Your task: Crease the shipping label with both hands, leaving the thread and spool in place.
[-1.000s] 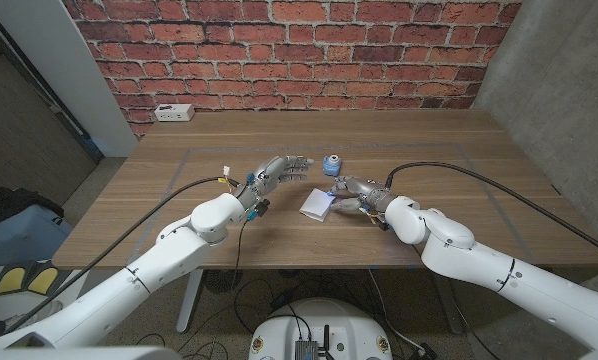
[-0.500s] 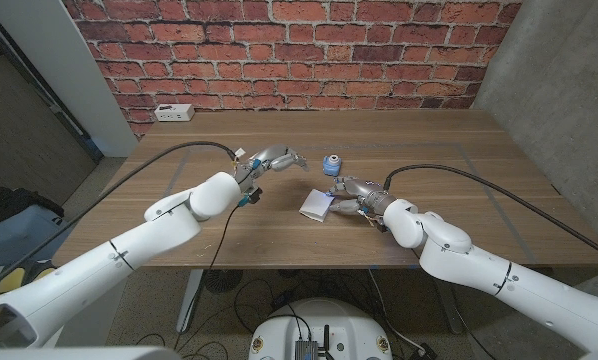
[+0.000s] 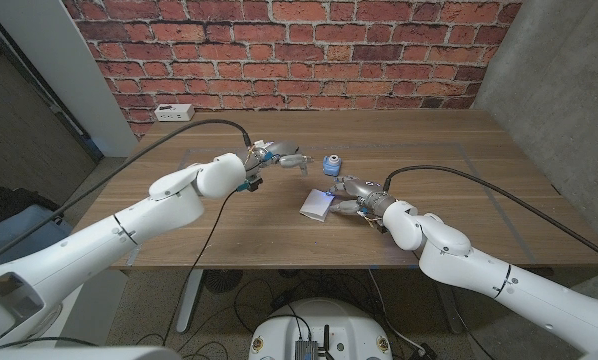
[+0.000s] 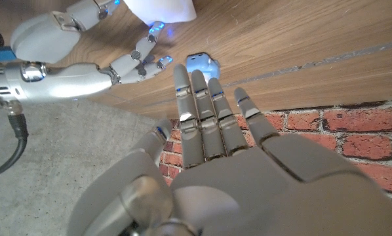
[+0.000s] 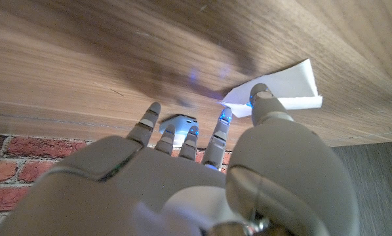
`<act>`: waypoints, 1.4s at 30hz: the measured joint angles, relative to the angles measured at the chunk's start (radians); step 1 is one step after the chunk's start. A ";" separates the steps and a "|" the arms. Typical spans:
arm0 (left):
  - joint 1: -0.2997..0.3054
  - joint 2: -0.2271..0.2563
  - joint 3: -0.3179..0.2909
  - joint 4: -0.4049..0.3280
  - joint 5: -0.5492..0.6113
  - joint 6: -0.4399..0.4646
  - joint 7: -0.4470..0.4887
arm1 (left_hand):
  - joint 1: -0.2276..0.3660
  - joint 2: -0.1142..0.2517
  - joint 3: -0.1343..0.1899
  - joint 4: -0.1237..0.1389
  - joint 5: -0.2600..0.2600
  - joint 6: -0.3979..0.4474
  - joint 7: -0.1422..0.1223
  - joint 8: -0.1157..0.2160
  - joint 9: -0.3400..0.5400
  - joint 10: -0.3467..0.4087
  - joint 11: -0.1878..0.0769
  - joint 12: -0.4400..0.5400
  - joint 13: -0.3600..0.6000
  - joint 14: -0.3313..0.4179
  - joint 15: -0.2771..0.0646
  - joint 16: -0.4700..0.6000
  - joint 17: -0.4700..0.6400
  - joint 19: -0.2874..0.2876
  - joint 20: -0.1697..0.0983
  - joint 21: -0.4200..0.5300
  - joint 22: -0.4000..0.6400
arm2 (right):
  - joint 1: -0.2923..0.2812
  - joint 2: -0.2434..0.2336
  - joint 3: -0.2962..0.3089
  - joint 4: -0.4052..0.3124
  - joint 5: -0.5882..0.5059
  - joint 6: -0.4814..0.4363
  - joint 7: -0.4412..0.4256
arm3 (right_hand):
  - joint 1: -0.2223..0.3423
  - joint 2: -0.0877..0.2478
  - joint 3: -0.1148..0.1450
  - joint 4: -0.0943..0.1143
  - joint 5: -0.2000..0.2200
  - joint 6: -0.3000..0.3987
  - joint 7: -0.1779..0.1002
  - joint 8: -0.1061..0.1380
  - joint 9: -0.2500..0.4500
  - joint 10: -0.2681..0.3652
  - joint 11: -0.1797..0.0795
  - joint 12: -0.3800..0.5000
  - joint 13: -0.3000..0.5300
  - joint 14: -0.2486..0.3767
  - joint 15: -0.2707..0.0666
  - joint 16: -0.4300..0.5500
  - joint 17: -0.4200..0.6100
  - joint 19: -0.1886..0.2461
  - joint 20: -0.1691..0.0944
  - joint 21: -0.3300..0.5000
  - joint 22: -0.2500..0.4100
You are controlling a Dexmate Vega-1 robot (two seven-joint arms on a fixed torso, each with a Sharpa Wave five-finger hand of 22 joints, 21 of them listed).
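The white shipping label (image 3: 316, 205) lies folded on the wooden table (image 3: 459, 140), one flap raised. My right hand (image 3: 355, 194) stands at its right edge with fingers apart. Its thumb (image 5: 264, 103) touches the label (image 5: 284, 88). The small blue thread spool (image 3: 331, 165) stands just behind the label, also seen as the spool (image 4: 202, 64) and spool (image 5: 177, 124). My left hand (image 3: 280, 157) hovers left of the spool, fingers (image 4: 206, 111) straight and apart, holding nothing. The left wrist view also catches the right hand (image 4: 71, 58) beside the label (image 4: 162, 9).
A white power strip (image 3: 173, 113) lies at the table's back left corner. A brick wall (image 3: 299, 50) runs behind the table. Black cables (image 3: 449, 170) trail from both wrists over the tabletop.
My left hand has turned nearly in place, still to the left of the spool. The right hand, the label and the spool have stayed put.
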 measured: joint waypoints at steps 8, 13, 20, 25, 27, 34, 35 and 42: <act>-0.100 -0.041 0.057 0.058 0.043 -0.035 -0.124 | 0.011 0.003 0.027 0.002 0.020 -0.010 -0.002 -0.015 0.002 -0.017 0.002 -0.004 0.009 0.002 0.008 -0.012 -0.005 0.013 -0.029 0.003 0.000 | -0.010 0.002 0.005 -0.003 -0.017 0.004 -0.009 | 0.011 -0.010 0.000 0.000 0.007 0.050 0.001 0.012 0.000 0.020 -0.013 -0.006 0.000 0.010 -0.010 0.000 0.000 0.007 0.000 0.000 0.000; -0.132 -0.062 0.077 0.085 0.053 -0.047 -0.181 | 0.011 0.003 0.041 0.009 0.023 -0.027 -0.006 -0.030 -0.003 -0.032 0.001 -0.011 0.012 -0.016 0.019 -0.030 -0.015 -0.013 -0.042 0.003 0.000 | -0.017 0.002 0.008 -0.004 -0.025 0.008 -0.022 | 0.034 0.007 0.000 0.000 0.014 0.095 0.000 0.016 0.000 0.036 -0.022 -0.006 0.000 0.025 -0.014 0.000 0.000 0.014 -0.007 0.000 0.000; -0.174 -0.088 0.110 0.110 0.075 -0.056 -0.275 | 0.011 0.003 0.043 0.035 0.023 -0.021 0.000 -0.035 -0.003 -0.025 0.002 -0.011 0.014 -0.007 0.010 -0.035 -0.025 -0.060 -0.044 -0.013 0.000 | -0.023 0.002 0.010 -0.006 -0.041 0.012 -0.031 | 0.070 0.013 0.009 -0.009 0.021 0.162 -0.003 0.027 0.000 0.061 -0.036 -0.006 0.000 0.040 -0.029 0.000 0.000 0.025 -0.011 0.000 0.000; -0.202 -0.103 0.136 0.117 0.114 -0.055 -0.322 | -0.008 -0.002 0.045 0.046 0.025 0.037 0.014 -0.035 -0.008 0.034 0.008 0.002 0.014 0.061 0.004 -0.026 -0.038 -0.060 -0.044 -0.013 0.000 | -0.027 0.002 0.011 -0.006 -0.053 0.013 -0.035 | 0.087 0.016 0.009 -0.009 0.021 0.185 -0.002 0.027 0.000 0.070 -0.045 -0.006 0.000 0.047 -0.036 0.000 0.000 0.029 -0.015 0.000 0.000; -0.215 -0.109 0.156 0.112 0.154 -0.049 -0.342 | -0.008 -0.002 0.045 0.046 0.028 0.060 0.015 -0.034 -0.012 0.056 0.005 0.009 0.014 0.073 -0.001 -0.026 -0.040 -0.060 -0.044 -0.012 0.000 | -0.028 0.004 0.011 -0.006 -0.061 0.013 -0.036 | 0.087 0.016 0.009 -0.009 0.021 0.190 -0.004 0.027 0.000 0.072 -0.047 -0.006 0.000 0.047 -0.036 0.000 0.000 0.029 -0.015 0.000 0.000; -0.234 -0.117 0.195 0.083 0.279 -0.046 -0.380 | -0.008 -0.002 0.061 0.053 0.032 0.111 0.018 -0.026 -0.012 0.105 0.001 0.020 0.014 0.096 -0.018 -0.018 -0.040 -0.043 -0.075 0.001 0.000 | -0.030 0.009 0.012 -0.006 -0.076 0.011 -0.037 | 0.096 0.015 0.009 -0.009 0.021 0.203 -0.006 0.027 0.000 0.072 -0.047 -0.006 0.000 0.047 -0.036 0.000 0.000 0.029 -0.015 0.000 0.000; -0.234 -0.117 0.195 0.083 0.287 -0.047 -0.383 | -0.008 -0.002 0.063 0.053 0.032 0.121 0.019 -0.023 -0.012 0.109 0.005 0.021 0.014 0.104 -0.017 -0.017 -0.040 -0.036 -0.082 0.007 0.000 | -0.030 0.009 0.012 -0.006 -0.076 0.011 -0.037 | 0.096 0.015 0.009 -0.009 0.021 0.203 -0.006 0.027 0.000 0.072 -0.047 -0.006 0.000 0.047 -0.036 0.000 0.000 0.029 -0.015 0.000 0.000; -0.236 -0.130 0.208 0.076 0.361 -0.059 -0.412 | 0.014 0.001 0.081 0.035 0.041 0.166 0.026 -0.018 -0.012 0.145 0.018 0.034 0.023 0.118 -0.017 -0.015 -0.040 0.037 -0.090 0.037 -0.002 | -0.029 0.014 0.013 -0.003 -0.086 0.009 -0.035 | 0.096 0.015 0.009 -0.009 0.021 0.203 -0.005 0.027 0.000 0.077 -0.052 -0.006 0.000 0.047 -0.036 0.000 0.000 0.029 -0.015 0.000 0.000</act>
